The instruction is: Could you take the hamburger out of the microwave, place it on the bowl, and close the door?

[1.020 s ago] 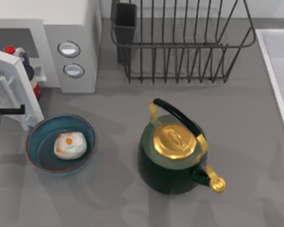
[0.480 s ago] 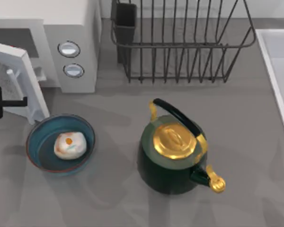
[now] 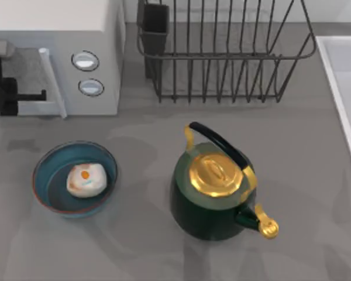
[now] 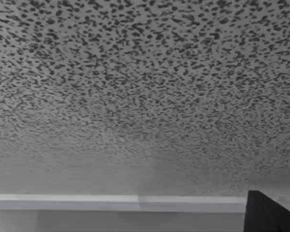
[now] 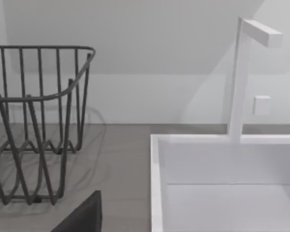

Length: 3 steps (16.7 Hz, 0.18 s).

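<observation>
A: Hamburger (image 3: 86,180), where was it?

B: It sat in the middle of the blue bowl (image 3: 47,170), at the table's left side, in front of the microwave (image 3: 99,58).

A: And the door (image 3: 29,64)?

B: It lay flat against the microwave, looking shut. Its pale bar handle (image 3: 51,82) stood beside the two round knobs.

A: Where was the left gripper (image 3: 38,95)?

B: Right at the door, at the far left edge. Its dark tip reached toward the handle. I could not tell how wide its fingers were, or if it touched the door.

A: What else stood there?

B: A green and gold kettle (image 3: 216,187) was to the right of the bowl, well apart. A dark wire rack (image 3: 222,52) stood behind it, next to a white sink (image 5: 222,183).
</observation>
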Available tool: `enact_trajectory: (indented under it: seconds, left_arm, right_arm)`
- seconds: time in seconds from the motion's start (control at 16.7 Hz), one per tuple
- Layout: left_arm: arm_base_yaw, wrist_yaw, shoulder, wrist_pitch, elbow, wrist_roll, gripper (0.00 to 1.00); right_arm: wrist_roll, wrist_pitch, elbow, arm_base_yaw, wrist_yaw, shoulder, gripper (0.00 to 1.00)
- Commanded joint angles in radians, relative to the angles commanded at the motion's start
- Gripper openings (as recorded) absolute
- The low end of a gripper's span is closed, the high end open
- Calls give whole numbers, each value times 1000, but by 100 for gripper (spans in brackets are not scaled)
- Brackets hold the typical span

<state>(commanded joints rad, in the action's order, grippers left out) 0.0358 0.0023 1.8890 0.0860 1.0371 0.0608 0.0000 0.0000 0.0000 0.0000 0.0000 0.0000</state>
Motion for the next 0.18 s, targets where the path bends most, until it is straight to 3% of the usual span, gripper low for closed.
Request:
enact_trajectory:
  seconds: [0.18]
  left_arm:
    - [-3,-2,34,-4,34,-2,0]
  right_arm:
    - [0,0,0,0,0,0,100]
